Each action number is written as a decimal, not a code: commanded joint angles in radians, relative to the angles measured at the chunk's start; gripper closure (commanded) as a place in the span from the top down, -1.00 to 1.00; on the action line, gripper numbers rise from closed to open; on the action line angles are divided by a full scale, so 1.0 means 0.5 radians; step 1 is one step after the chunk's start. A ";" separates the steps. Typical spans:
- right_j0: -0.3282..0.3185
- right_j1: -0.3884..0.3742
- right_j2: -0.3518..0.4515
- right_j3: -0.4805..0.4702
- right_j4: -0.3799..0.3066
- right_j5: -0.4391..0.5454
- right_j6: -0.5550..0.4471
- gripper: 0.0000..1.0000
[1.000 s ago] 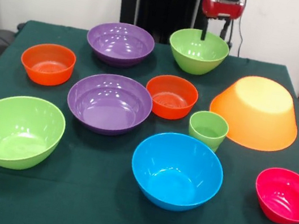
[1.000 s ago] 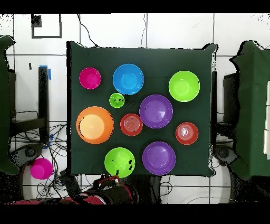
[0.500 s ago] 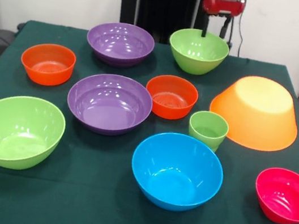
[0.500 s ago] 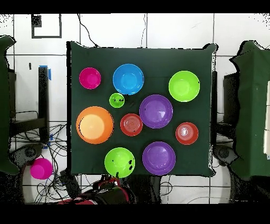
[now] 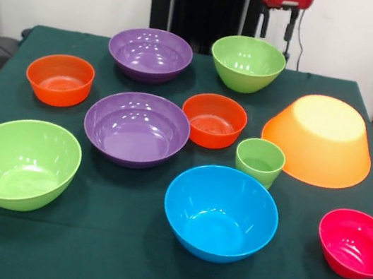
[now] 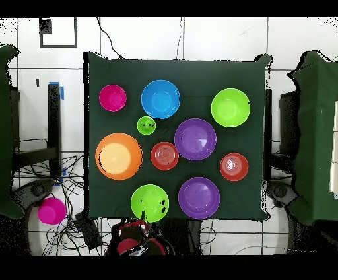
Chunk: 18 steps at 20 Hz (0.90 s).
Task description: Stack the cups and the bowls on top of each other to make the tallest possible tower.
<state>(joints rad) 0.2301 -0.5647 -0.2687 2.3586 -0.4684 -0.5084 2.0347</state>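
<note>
Claw (image 5: 276,31) hangs empty above the far green bowl (image 5: 247,64), fingers apart.

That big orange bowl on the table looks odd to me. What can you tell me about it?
The large orange-yellow bowl is the biggest on the table, of glossy plastic as it looks. It lies upside down, rim on the dark green cloth, its flat base facing up. It stands alone, nothing stacked on it. The small green cup sits close beside it, the pink-red bowl nearby. The overhead view shows it round and whole.
</note>
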 commanded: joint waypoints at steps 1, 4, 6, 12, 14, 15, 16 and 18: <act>-0.176 -0.429 0.314 -0.208 -0.197 0.577 -0.021 1.00; -0.264 -0.409 0.348 -0.344 -0.348 0.701 -0.173 1.00; -0.315 -0.365 0.366 -0.387 -0.436 0.724 -0.192 1.00; -0.316 -0.190 0.181 -0.525 -0.673 0.611 -0.147 1.00; -0.332 -0.124 0.119 -0.535 -0.733 0.552 -0.120 1.00; -0.377 -0.065 0.100 -0.544 -0.786 0.504 -0.111 1.00; -0.383 -0.019 0.075 -0.567 -0.816 0.492 -0.111 1.00; -0.394 0.085 0.035 -0.618 -0.844 0.429 -0.096 1.00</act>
<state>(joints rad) 0.0651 -0.6759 -0.2648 2.1999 -0.7808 -0.2642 2.0347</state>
